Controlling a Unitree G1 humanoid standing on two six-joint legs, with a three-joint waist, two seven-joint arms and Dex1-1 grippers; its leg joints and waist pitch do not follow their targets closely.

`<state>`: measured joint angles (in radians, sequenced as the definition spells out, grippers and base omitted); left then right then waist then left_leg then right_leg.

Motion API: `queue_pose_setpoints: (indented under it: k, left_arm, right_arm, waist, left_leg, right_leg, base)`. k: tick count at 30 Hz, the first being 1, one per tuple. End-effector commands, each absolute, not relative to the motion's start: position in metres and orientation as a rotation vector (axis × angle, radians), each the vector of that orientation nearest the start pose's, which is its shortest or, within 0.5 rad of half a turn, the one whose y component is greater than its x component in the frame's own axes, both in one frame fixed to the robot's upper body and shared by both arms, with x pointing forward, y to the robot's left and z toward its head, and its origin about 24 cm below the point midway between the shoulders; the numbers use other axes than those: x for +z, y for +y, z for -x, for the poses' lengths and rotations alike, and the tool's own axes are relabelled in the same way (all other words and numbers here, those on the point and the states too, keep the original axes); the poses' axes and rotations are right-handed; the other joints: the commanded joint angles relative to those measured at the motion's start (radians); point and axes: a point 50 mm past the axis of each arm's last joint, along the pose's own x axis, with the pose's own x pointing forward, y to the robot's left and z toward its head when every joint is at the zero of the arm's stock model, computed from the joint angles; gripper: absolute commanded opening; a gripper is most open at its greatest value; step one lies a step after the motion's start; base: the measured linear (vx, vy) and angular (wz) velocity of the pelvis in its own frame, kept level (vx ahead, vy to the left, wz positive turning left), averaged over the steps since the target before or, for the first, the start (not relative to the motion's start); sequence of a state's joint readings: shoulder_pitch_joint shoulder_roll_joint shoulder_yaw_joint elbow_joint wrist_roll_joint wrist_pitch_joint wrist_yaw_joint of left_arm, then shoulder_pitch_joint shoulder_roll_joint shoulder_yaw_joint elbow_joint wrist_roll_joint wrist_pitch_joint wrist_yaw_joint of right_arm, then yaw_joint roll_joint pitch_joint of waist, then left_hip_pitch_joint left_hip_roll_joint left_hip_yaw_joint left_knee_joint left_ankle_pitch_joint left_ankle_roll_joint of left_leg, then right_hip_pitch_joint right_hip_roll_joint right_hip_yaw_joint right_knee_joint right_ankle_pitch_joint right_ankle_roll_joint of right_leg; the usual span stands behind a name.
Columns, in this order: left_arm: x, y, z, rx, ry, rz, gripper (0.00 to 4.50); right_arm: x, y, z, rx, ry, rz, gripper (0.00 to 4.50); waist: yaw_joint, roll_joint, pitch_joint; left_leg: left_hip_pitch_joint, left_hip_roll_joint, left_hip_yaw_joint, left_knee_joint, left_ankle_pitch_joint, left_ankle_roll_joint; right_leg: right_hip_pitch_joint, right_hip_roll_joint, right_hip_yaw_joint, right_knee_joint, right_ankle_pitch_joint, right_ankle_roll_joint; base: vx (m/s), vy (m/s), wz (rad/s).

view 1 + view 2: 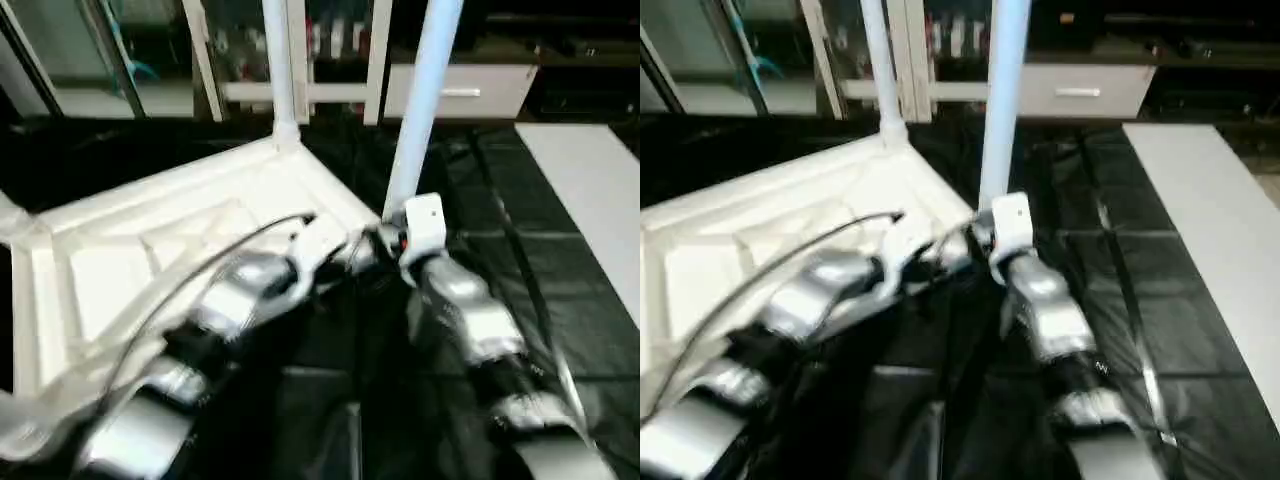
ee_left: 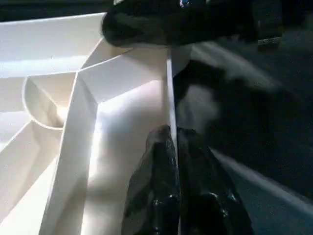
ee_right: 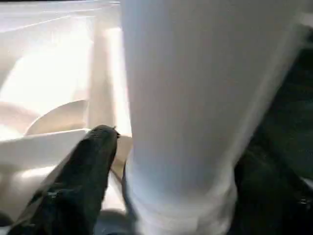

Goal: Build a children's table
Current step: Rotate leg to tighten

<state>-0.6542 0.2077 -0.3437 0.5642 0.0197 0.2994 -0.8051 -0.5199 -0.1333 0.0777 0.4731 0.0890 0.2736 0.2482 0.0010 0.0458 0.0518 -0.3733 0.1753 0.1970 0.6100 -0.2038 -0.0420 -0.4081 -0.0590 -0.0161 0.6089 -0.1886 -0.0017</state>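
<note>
Tabletop (image 1: pixel 200 215): we find it white, underside up with ribs showing, on the black cover (image 1: pixel 560 290), filling the left and centre of the head frame; one leg (image 1: pixel 280 70) stands upright in its far corner socket at upper centre.

Second leg (image 1: pixel 420 100): we see it upright at the tabletop's right corner, rising out of the frame's top.

Left gripper (image 2: pixel 173 142): we note the jaws pinched narrow on the tabletop's thin rim, one finger each side.

Right gripper (image 3: pixel 171 161): we note the jaws wide about the second leg's base, black fingers (image 3: pixel 83 181) either side; whether they touch it we cannot tell.

Cabinet (image 1: pixel 340 60): along the top edge.
</note>
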Motion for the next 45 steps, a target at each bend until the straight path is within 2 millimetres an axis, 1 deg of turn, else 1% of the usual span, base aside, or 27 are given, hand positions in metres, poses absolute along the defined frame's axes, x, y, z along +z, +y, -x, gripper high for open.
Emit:
queue_pose_setpoints:
  k: [1,2,3,4,5,6,7,8,9,10,12,13,14,17,19,22,24,25,29,30,32,33,34,38,39,40,45]
  left_arm:
    - [0.052,0.079,-0.320,-1.188,0.447,-0.411,0.00]
    - [0.053,0.082,-0.318,-1.215,0.453,-0.418,0.00]
    - [0.055,0.088,-0.314,-1.260,0.467,-0.427,0.00]
    - [0.055,0.091,-0.312,-1.278,0.473,-0.430,0.00]
    - [0.057,0.094,-0.309,-1.304,0.474,-0.435,0.00]
    - [0.059,0.097,-0.305,-1.351,0.480,-0.434,0.00]
    - [0.061,0.102,-0.299,-1.416,0.494,-0.429,0.00]
    - [0.061,0.102,-0.299,-1.416,0.494,-0.429,0.00]
    - [0.062,0.105,-0.296,-1.447,0.505,-0.424,0.00]
    - [0.063,0.108,-0.293,-1.467,0.523,-0.422,0.00]
    - [0.066,0.113,-0.287,-1.516,0.550,-0.414,0.00]
    - [0.069,0.114,-0.283,-1.551,0.564,-0.398,0.00]
    - [0.069,0.114,-0.283,-1.553,0.564,-0.397,0.00]
    - [0.071,0.114,-0.279,-1.573,0.567,-0.386,0.00]
    - [0.070,0.113,-0.279,-1.572,0.568,-0.386,0.00]
    - [0.069,0.111,-0.279,-1.569,0.567,-0.384,0.00]
    - [0.069,0.111,-0.279,-1.569,0.571,-0.383,0.00]
    - [0.069,0.111,-0.278,-1.569,0.574,-0.381,0.00]
    - [0.070,0.111,-0.277,-1.566,0.582,-0.380,0.00]
    - [0.070,0.111,-0.277,-1.566,0.583,-0.380,0.00]
    - [0.069,0.111,-0.277,-1.566,0.584,-0.381,0.00]
    - [0.069,0.112,-0.276,-1.567,0.586,-0.381,0.00]
    - [0.069,0.112,-0.276,-1.567,0.587,-0.382,0.00]
    - [0.069,0.112,-0.276,-1.567,0.590,-0.384,0.00]
    - [0.069,0.112,-0.276,-1.567,0.591,-0.384,0.00]
    - [0.069,0.112,-0.276,-1.567,0.593,-0.385,0.00]
    - [0.069,0.112,-0.275,-1.570,0.600,-0.382,0.00]
  right_arm:
    - [0.066,-0.117,-0.335,0.522,0.222,0.165,4.03]
    - [0.067,-0.119,-0.331,0.571,0.225,0.178,4.11]
    - [0.071,-0.123,-0.320,0.685,0.232,0.212,4.19]
    - [0.073,-0.125,-0.315,0.745,0.237,0.225,4.19]
    - [0.074,-0.127,-0.308,0.809,0.246,0.253,4.29]
    - [0.074,-0.131,-0.299,0.891,0.271,0.297,4.40]
    - [0.072,-0.138,-0.285,0.996,0.313,0.372,4.47]
    - [0.072,-0.138,-0.285,0.996,0.313,0.372,4.47]
    - [0.071,-0.142,-0.278,1.050,0.342,0.406,4.47]
    - [0.071,-0.148,-0.269,1.097,0.371,0.418,4.47]
    - [0.072,-0.156,-0.261,1.137,0.399,0.412,4.47]
    - [0.073,-0.160,-0.258,1.137,0.404,0.397,4.47]
    - [0.073,-0.160,-0.258,1.137,0.404,0.396,4.47]
    - [0.075,-0.163,-0.257,1.132,0.404,0.360,4.47]
    - [0.075,-0.162,-0.258,1.130,0.404,0.340,4.47]
    - [0.073,-0.160,-0.260,1.127,0.407,0.313,4.47]
    - [0.072,-0.159,-0.259,1.129,0.410,0.294,4.47]
    - [0.072,-0.159,-0.259,1.130,0.411,0.284,4.19]
    - [0.069,-0.158,-0.257,1.141,0.429,0.260,4.00]
    - [0.068,-0.159,-0.256,1.144,0.433,0.260,3.86]
    - [0.067,-0.160,-0.255,1.149,0.442,0.259,3.64]
    - [0.067,-0.160,-0.254,1.151,0.446,0.257,3.64]
    - [0.066,-0.161,-0.254,1.152,0.450,0.257,3.44]
    - [0.065,-0.162,-0.253,1.153,0.457,0.258,3.24]
    - [0.064,-0.162,-0.253,1.154,0.460,0.257,3.14]
    - [0.064,-0.163,-0.252,1.155,0.464,0.255,2.92]
    - [0.062,-0.162,-0.251,1.164,0.472,0.241,2.70]
  waist:
    - [0.009,-0.011,-0.069]
    - [0.008,-0.007,-0.067]
    - [0.012,-0.009,-0.065]
    - [0.012,-0.007,-0.062]
    - [0.011,-0.007,-0.063]
    - [0.013,-0.007,-0.063]
    - [0.017,-0.007,-0.059]
    - [0.019,-0.008,-0.058]
    - [0.017,-0.007,-0.056]
    - [0.022,-0.008,-0.057]
    - [0.031,-0.008,-0.054]
    - [0.030,-0.013,-0.055]
    - [0.029,-0.011,-0.055]
    - [0.027,-0.010,-0.055]
    - [0.029,-0.011,-0.057]
    - [0.028,-0.012,-0.060]
    - [0.030,-0.012,-0.061]
    - [0.030,-0.011,-0.061]
    - [0.030,-0.011,-0.060]
    - [0.030,-0.010,-0.060]
    - [0.030,-0.011,-0.061]
    - [0.031,-0.010,-0.061]
    - [0.031,-0.011,-0.062]
    - [0.032,-0.011,-0.063]
    - [0.031,-0.012,-0.063]
    - [0.031,-0.011,-0.062]
    - [0.031,-0.011,-0.063]
  left_leg:
    - [0.009,0.047,-0.023,-0.065,-0.097,0.095]
    - [0.009,0.048,-0.021,-0.067,-0.107,0.091]
    - [0.011,0.048,-0.024,-0.069,-0.123,0.088]
    - [0.012,0.052,-0.023,-0.072,-0.143,0.084]
    - [0.012,0.052,-0.024,-0.073,-0.147,0.081]
    - [0.015,0.052,-0.024,-0.073,-0.163,0.072]
    - [0.017,0.055,-0.025,-0.076,-0.185,0.068]
    - [0.017,0.056,-0.024,-0.077,-0.191,0.061]
    - [0.015,0.054,-0.024,-0.077,-0.196,0.058]
    - [0.022,0.055,-0.023,-0.077,-0.213,0.049]
    - [0.021,0.059,-0.025,-0.081,-0.221,0.042]
    - [0.019,0.058,-0.026,-0.081,-0.214,0.042]
    - [0.018,0.056,-0.026,-0.082,-0.207,0.042]
    - [0.019,0.055,-0.024,-0.079,-0.205,0.041]
    - [0.019,0.053,-0.024,-0.077,-0.192,0.041]
    - [0.015,0.051,-0.024,-0.074,-0.169,0.047]
    - [0.015,0.050,-0.024,-0.073,-0.154,0.052]
    - [0.016,0.051,-0.024,-0.073,-0.151,0.054]
    - [0.016,0.051,-0.025,-0.073,-0.159,0.051]
    - [0.016,0.051,-0.025,-0.074,-0.161,0.050]
    - [0.017,0.050,-0.024,-0.072,-0.161,0.050]
    - [0.016,0.050,-0.025,-0.072,-0.157,0.050]
    - [0.016,0.050,-0.025,-0.072,-0.151,0.051]
    - [0.015,0.049,-0.024,-0.069,-0.141,0.058]
    - [0.015,0.049,-0.024,-0.070,-0.141,0.058]
    - [0.015,0.049,-0.025,-0.070,-0.144,0.057]
    - [0.016,0.049,-0.024,-0.069,-0.141,0.056]
  right_leg:
    - [0.060,-0.068,0.032,-0.061,-0.031,-0.282]
    - [0.056,-0.067,0.033,-0.062,-0.040,-0.284]
    - [0.061,-0.065,0.031,-0.063,-0.051,-0.279]
    - [0.058,-0.065,0.035,-0.064,-0.062,-0.271]
    - [0.058,-0.067,0.034,-0.064,-0.067,-0.274]
    - [0.058,-0.066,0.033,-0.067,-0.086,-0.271]
    - [0.055,-0.068,0.035,-0.070,-0.123,-0.265]
    - [0.054,-0.069,0.036,-0.071,-0.145,-0.258]
    - [0.052,-0.070,0.037,-0.072,-0.159,-0.260]
    - [0.050,-0.069,0.038,-0.076,-0.185,-0.253]
    - [0.051,-0.073,0.041,-0.077,-0.211,-0.245]
    - [0.052,-0.072,0.040,-0.075,-0.205,-0.244]
    - [0.050,-0.071,0.039,-0.074,-0.202,-0.246]
    - [0.047,-0.070,0.039,-0.076,-0.203,-0.251]
    - [0.049,-0.070,0.039,-0.075,-0.197,-0.250]
    - [0.052,-0.069,0.038,-0.072,-0.168,-0.251]
    - [0.053,-0.068,0.037,-0.070,-0.145,-0.255]
    - [0.052,-0.068,0.036,-0.069,-0.141,-0.258]
    - [0.053,-0.069,0.036,-0.070,-0.158,-0.256]
    - [0.053,-0.069,0.036,-0.070,-0.161,-0.256]
    - [0.053,-0.068,0.036,-0.070,-0.158,-0.256]
    - [0.053,-0.068,0.036,-0.069,-0.154,-0.256]
    - [0.054,-0.068,0.036,-0.069,-0.145,-0.256]
    - [0.055,-0.068,0.036,-0.068,-0.135,-0.259]
    - [0.055,-0.068,0.036,-0.068,-0.136,-0.259]
    - [0.055,-0.068,0.035,-0.068,-0.146,-0.258]
    - [0.055,-0.068,0.035,-0.067,-0.138,-0.259]
  base:
    - [0.000,0.000,0.00]
    - [0.000,0.000,0.00]
    - [0.000,0.000,0.00]
    - [0.000,0.000,0.00]
    - [0.000,0.000,0.00]
    - [0.000,0.000,0.00]
    - [0.000,0.000,0.00]
    - [0.000,0.000,0.00]
    - [0.000,0.000,0.00]
    - [0.000,0.000,0.00]
    - [0.000,0.000,0.00]
    - [0.000,0.000,0.00]
    - [0.000,0.000,0.00]
    - [0.000,0.000,0.00]
    - [0.000,0.000,0.00]
    - [0.000,0.000,0.00]
    - [0.000,0.000,0.00]
    - [0.000,0.000,0.00]
    - [0.000,0.000,0.00]
    - [0.000,0.000,0.00]
    - [0.000,0.000,0.00]
    - [0.000,0.000,0.00]
    - [0.000,0.000,0.00]
    - [0.000,0.000,0.00]
    - [0.000,0.000,0.00]
    - [0.000,0.000,0.00]
    - [0.000,0.000,0.00]
